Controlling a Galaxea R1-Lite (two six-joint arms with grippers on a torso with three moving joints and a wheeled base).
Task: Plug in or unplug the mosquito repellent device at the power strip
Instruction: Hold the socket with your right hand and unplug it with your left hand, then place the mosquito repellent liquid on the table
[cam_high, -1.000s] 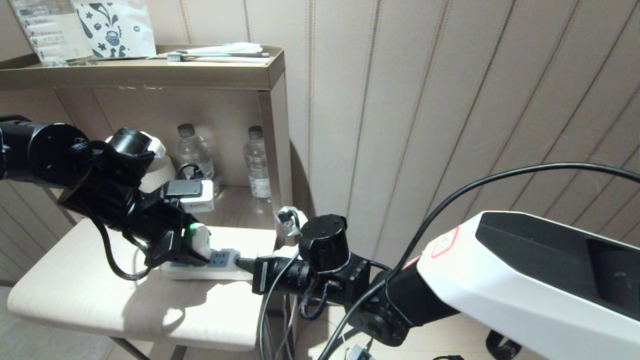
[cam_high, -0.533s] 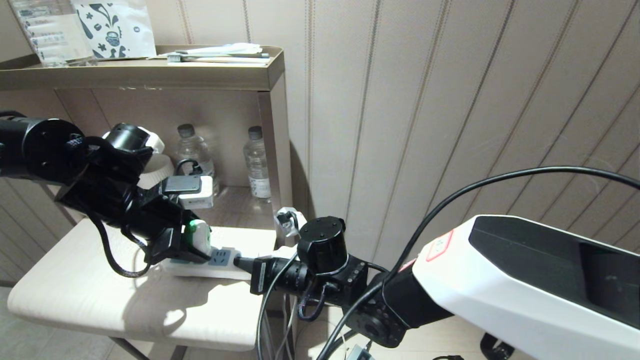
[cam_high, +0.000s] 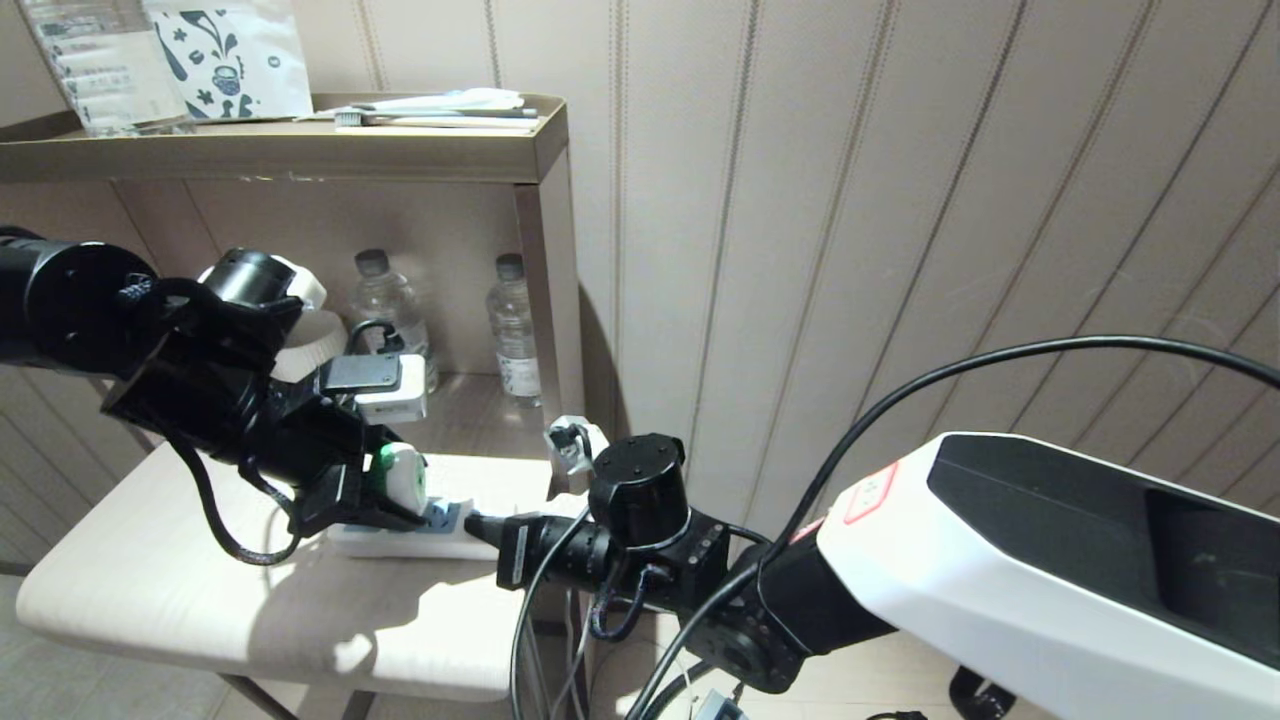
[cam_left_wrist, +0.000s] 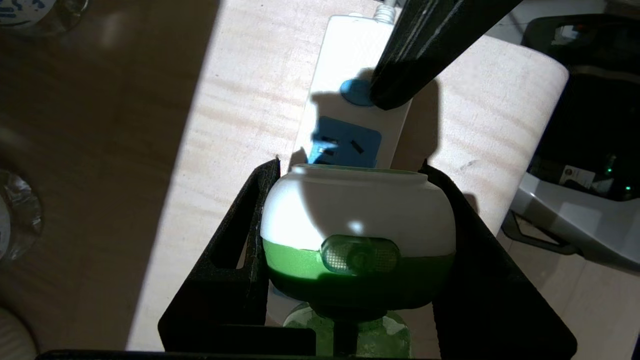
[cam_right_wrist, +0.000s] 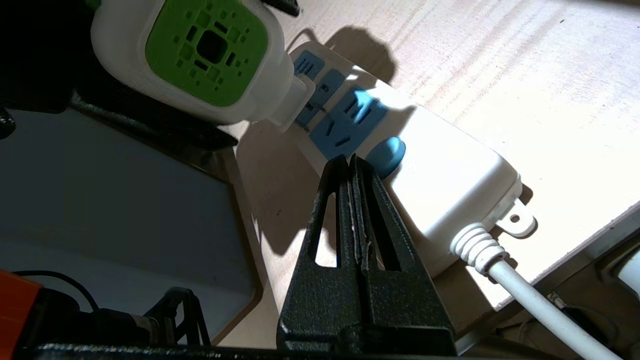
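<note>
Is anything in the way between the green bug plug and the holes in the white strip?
Nothing visible blocks it. The left gripper holds the mosquito repellent device right at the power strip; the shut right gripper presses beside the blue button.

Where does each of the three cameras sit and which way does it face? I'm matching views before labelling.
Head view: high on the robot, facing forward and down at the bench; both arms show.
Left wrist view: behind the left gripper, shut on the mosquito repellent device, facing the power strip.
Right wrist view: behind the shut right gripper, whose tips rest on the strip.
All three share device and strip.
</note>
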